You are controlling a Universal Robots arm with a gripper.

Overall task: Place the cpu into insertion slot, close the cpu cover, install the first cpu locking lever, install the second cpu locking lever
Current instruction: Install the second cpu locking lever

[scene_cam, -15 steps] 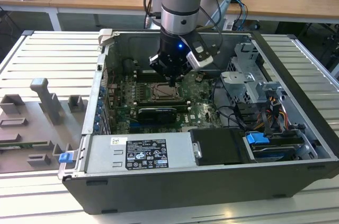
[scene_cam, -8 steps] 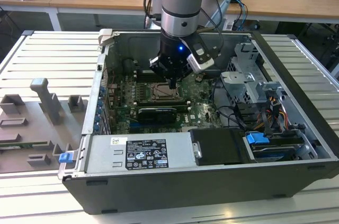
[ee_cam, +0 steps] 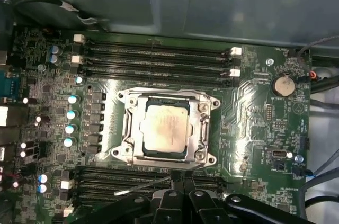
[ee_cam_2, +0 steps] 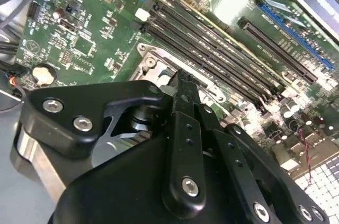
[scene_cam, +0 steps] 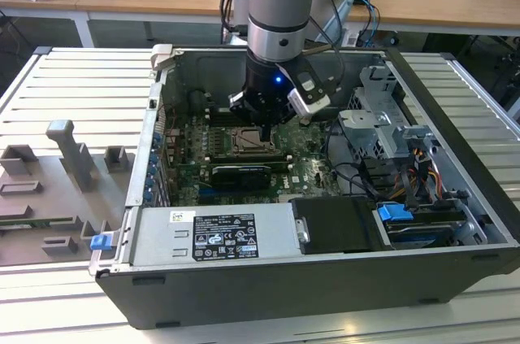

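Observation:
The cpu [ee_cam: 167, 131], a pale square chip, lies flat in the insertion slot [ee_cam: 124, 99] on the green motherboard. The silver cpu cover [ee_cam: 200, 123] lies down around it as a frame. A thin metal locking lever [ee_cam: 142, 186] sticks out slanted from the socket's near edge, and its end reaches well past my fingertips. My gripper [ee_cam: 179, 179] stands at that edge, black fingers pressed together. In the second wrist view the gripper [ee_cam_2: 183, 78] tip sits just over the socket rim [ee_cam_2: 151, 60]. In the exterior view the gripper [scene_cam: 264, 131] hangs inside the open case over the socket [scene_cam: 246, 141].
Long black memory slots [ee_cam: 153, 57] run on both sides of the socket. A black expansion card [scene_cam: 240, 173], the grey power supply [scene_cam: 211, 234] and a drive cage [scene_cam: 382, 116] with cables crowd the case. Grey fixtures [scene_cam: 73, 153] stand at the exterior view's left.

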